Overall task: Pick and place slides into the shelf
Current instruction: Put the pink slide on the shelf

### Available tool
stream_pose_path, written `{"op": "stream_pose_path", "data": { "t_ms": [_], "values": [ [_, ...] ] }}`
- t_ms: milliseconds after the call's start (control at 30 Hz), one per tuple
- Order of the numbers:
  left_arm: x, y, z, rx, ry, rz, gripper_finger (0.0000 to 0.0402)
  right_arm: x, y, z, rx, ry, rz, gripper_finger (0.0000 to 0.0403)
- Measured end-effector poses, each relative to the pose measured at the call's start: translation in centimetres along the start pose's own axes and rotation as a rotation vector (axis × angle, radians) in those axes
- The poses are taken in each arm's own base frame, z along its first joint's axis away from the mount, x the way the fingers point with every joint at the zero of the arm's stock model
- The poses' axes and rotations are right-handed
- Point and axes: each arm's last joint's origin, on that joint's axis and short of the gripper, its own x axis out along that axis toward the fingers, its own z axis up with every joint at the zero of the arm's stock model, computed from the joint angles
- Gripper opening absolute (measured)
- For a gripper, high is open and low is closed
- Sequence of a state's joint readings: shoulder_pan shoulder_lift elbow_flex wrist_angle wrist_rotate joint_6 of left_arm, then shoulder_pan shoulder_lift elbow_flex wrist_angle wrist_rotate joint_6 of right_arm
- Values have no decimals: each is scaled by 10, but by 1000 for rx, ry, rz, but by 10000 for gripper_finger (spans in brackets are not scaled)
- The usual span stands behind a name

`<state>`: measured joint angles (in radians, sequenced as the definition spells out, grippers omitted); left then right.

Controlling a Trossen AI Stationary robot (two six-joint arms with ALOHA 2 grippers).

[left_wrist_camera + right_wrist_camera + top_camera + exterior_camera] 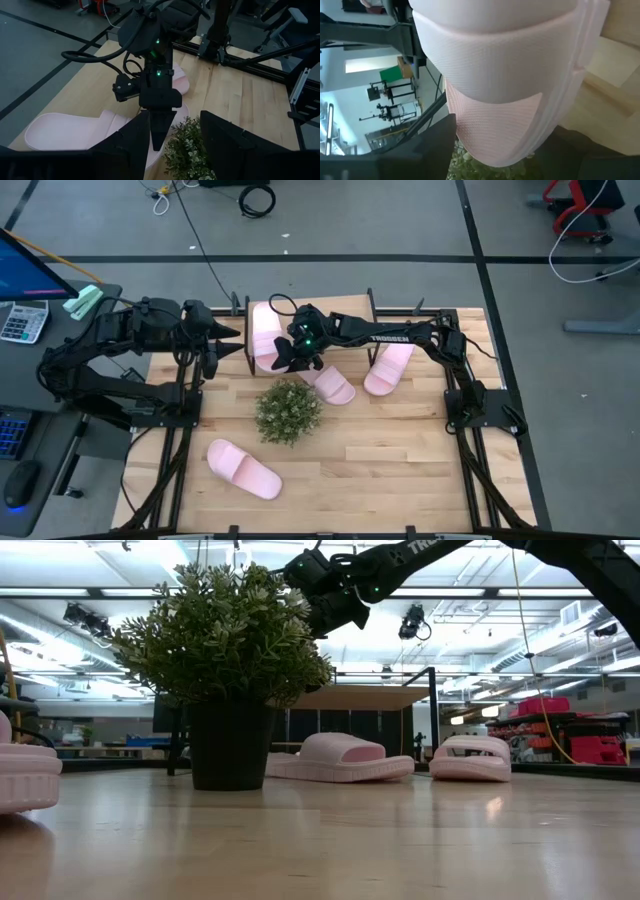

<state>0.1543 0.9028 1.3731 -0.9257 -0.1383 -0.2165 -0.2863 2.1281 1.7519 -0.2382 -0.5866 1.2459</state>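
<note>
One pale pink slide (264, 332) lies lengthwise over the left end of the shelf (345, 307), a low rack at the table's far edge. My right gripper (287, 360) reaches in from the right and is part open around the slide's near end. Two more slides (335, 386) (388, 368) rest sole-down on the table in front of the shelf. Another one (243, 468) lies near the front left. My left gripper (228, 338) hovers open just left of the shelf, holding nothing. My right gripper has the slide's near end (500, 142) between its two fingers. The fingers (432, 145) come slanting down from the table's right side. The slide's far part seems to lie on the shelf's top.
A bushy green potted plant (288, 411) stands mid-table, just in front of my right gripper, and hides part of the shelf (365, 696) in the low view. Bare tabletop lies at the front right. A monitor and calculator sit off the table's left.
</note>
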Motion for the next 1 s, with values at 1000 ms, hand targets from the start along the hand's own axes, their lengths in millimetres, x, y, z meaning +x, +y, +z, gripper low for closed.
{"op": "stream_pose_path", "data": {
  "t_ms": [1000],
  "values": [
    [0,0,0,-8,-3,14,188,-7,-2,7,-17,73,36,314]
  ]
}}
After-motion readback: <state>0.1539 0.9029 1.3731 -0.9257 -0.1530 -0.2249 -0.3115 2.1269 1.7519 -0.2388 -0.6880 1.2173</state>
